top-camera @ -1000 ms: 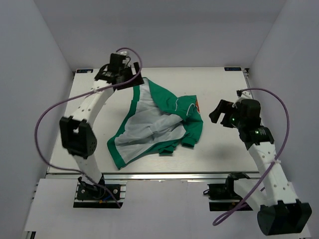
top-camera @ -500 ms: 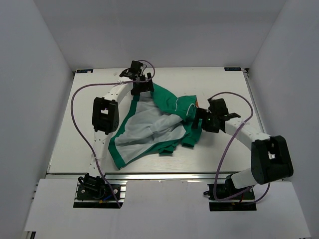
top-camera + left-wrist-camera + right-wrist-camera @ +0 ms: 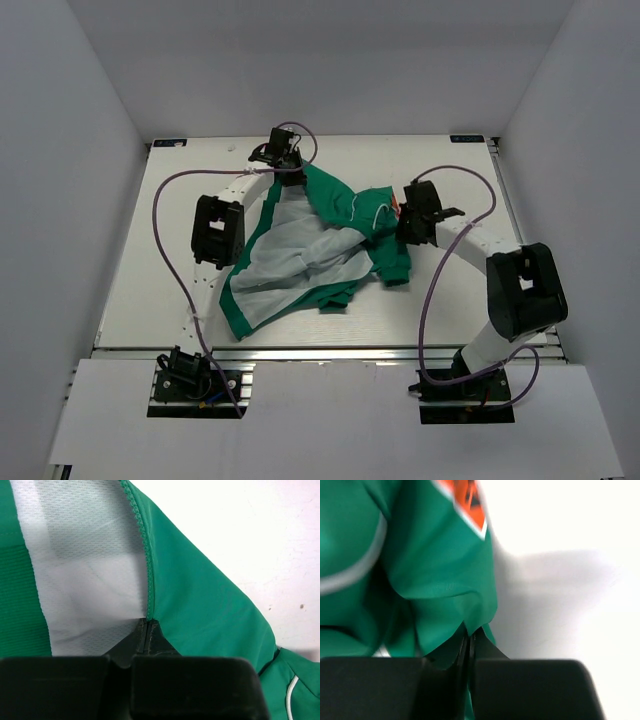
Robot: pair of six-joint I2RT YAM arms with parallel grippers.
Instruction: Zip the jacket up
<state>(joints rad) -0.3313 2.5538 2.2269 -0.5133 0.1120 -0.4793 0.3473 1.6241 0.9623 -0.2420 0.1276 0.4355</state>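
**Worktop** (image 3: 160,250): white, walled on three sides. The jacket (image 3: 325,195) is laid at centre, open and rumpled. The pale lining (image 3: 290,265) is turned up over the near-left part, and the green shell is bunched toward the right. Zip is not closed. Task is judged to be at its opening stage: the garment is being gripped for spreading, since the front edges cannot be matched while the fabric is heaped.

**Left claw** (image 3: 284,172): placed at the far-left corner of the jacket. In the wrist view it is seen pressed together, w/ the front edge (image 3: 145,550) nipped at the tips where lining meets green shell. A wavy green bead is carried along that edge, prob. zip teeth; not confirmed. The grip is presumably taken there so the zip side can be pulled straight.

**Right claw** (image 3: 408,215): set at the right side of the jacket, beside the orange patch (image 3: 397,208). Wrist view is blurred, but the claw is seen closed on a fold of green fabric below the patch. The hold is judged a counter-anchor, so the garment can be tensioned betw. both arms.

**Slider**: not located in any view.
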